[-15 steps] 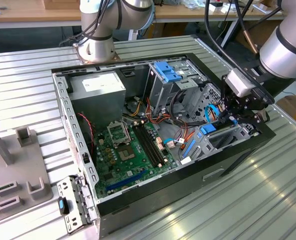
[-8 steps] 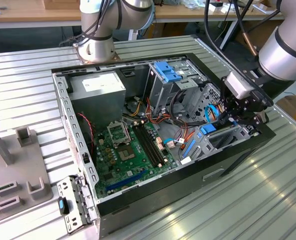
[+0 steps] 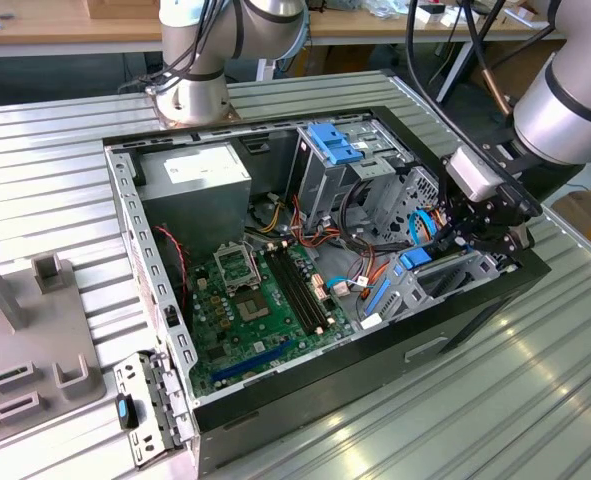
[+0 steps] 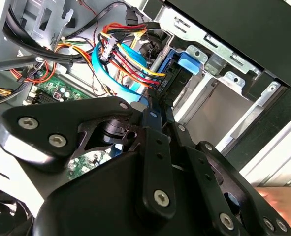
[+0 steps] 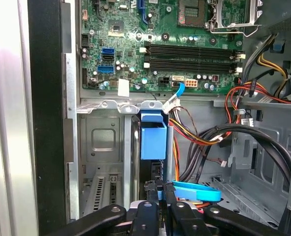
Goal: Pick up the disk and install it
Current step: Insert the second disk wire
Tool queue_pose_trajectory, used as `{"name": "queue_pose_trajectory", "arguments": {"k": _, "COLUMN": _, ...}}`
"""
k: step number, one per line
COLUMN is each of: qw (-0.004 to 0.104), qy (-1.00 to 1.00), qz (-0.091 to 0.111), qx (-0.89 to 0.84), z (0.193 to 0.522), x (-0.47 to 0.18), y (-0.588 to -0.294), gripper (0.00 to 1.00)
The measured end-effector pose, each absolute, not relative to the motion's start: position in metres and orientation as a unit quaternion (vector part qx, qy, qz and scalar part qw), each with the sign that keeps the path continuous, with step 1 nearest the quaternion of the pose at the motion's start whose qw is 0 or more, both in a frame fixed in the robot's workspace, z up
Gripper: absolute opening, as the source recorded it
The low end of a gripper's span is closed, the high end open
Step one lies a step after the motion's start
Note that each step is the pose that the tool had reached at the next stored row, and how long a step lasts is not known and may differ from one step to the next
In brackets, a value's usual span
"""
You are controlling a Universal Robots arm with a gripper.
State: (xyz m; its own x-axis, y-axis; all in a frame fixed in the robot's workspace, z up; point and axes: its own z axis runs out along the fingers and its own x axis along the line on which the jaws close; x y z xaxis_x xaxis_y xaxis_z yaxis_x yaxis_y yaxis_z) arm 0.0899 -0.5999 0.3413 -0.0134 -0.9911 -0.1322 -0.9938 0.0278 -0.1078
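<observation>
Inside open metal case (image 3: pixel 125 215), black pincer (image 5: pixel 161 196) clamped on thin edge-on disk (image 5: pixel 152 172), blue plastic rail

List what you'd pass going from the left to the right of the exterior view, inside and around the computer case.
Grey stand → power supply box → green motherboard → blue bracket on the drive cage → gripper at the case's edge on the exterior view's right.

The arm (image 3: pixel 575 95) was a fat silver-grey tube with black cables looping above it. A pale, boxy block (image 3: pixel 472 172) sat just behind the gripper (image 3: pixel 485 225), which was matte black: flat linkage plates pinned with shiny round screws, two narrow fingers (image 5: pixel 146 216) close together at its tip.
</observation>
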Motion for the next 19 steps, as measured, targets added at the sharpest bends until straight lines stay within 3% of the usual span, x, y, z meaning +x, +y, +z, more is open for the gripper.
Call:
{"name": "queue_pose_trajectory", "arguments": {"k": 3, "qw": 0.085, "qy": 0.712, "qz": 0.008, "qx": -0.697, "z": 0.341, "x": 0.090, "y": -0.600, "gripper": 0.17}}
{"name": "queue_pose_trajectory", "arguments": {"k": 4, "qw": 0.085, "qy": 0.712, "qz": 0.008, "qx": -0.697, "z": 0.341, "x": 0.090, "y": -0.600, "gripper": 0.23}}
{"name": "queue_pose_trajectory", "arguments": {"k": 5, "qw": 0.085, "qy": 0.712, "qz": 0.008, "qx": -0.697, "z": 0.341, "x": 0.090, "y": -0.600, "gripper": 0.36}}
{"name": "queue_pose_trajectory", "arguments": {"k": 19, "qw": 0.087, "qy": 0.712, "qz": 0.007, "qx": -0.697, "z": 0.390, "x": 0.090, "y": -0.600, "gripper": 0.36}}
